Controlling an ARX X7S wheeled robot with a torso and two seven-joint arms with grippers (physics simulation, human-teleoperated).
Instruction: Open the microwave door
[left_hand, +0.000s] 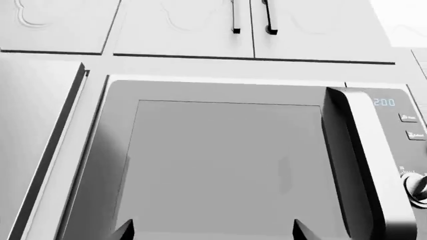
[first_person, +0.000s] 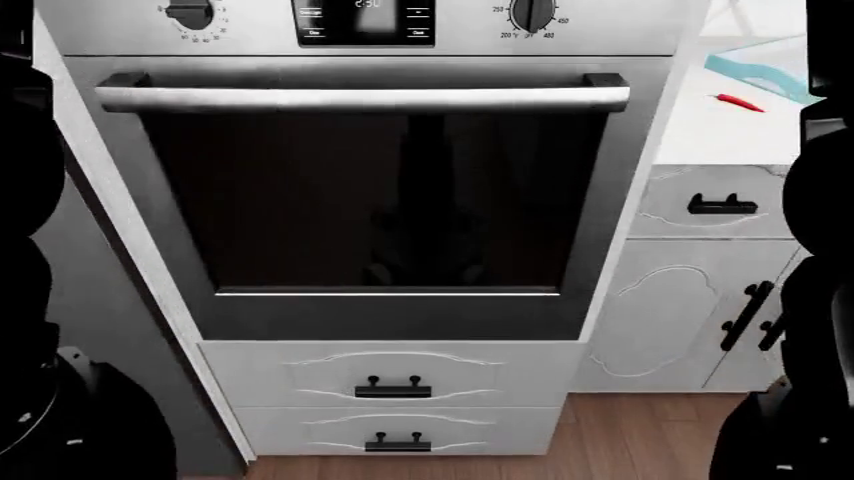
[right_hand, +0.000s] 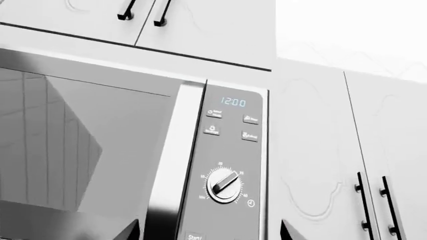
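The grey, glass-fronted microwave door (left_hand: 227, 165) is seen shut in both wrist views, flush with the microwave body, so the task is judged as barely begun: an approach has been made, but no contact with the door is shown. The microwave is built in below a row of white upper cabinets with black bar handles (left_hand: 252, 17), above the level covered by the head view, where the stainless wall oven with its long steel bar handle (first_person: 360, 97) and the white drawers beneath it are shown.

In the left wrist view, the tall silver vertical door handle (left_hand: 363, 165) is found at the door's edge, next to the control panel with its lit clock (right_hand: 233, 102) and round silver dial (right_hand: 224, 184). The left gripper (left_hand: 210, 231) is held in front of the door glass, its two dark fingertips (left_hand: 123, 231) set wide apart with nothing between them. The right gripper (right_hand: 207, 231) is aimed at the handle and panel, and its jaws are likewise spread wide and empty.

What is left, by this judgement, is nearly everything: the handle must be reached, grasped and pulled outward until the door is swung open.
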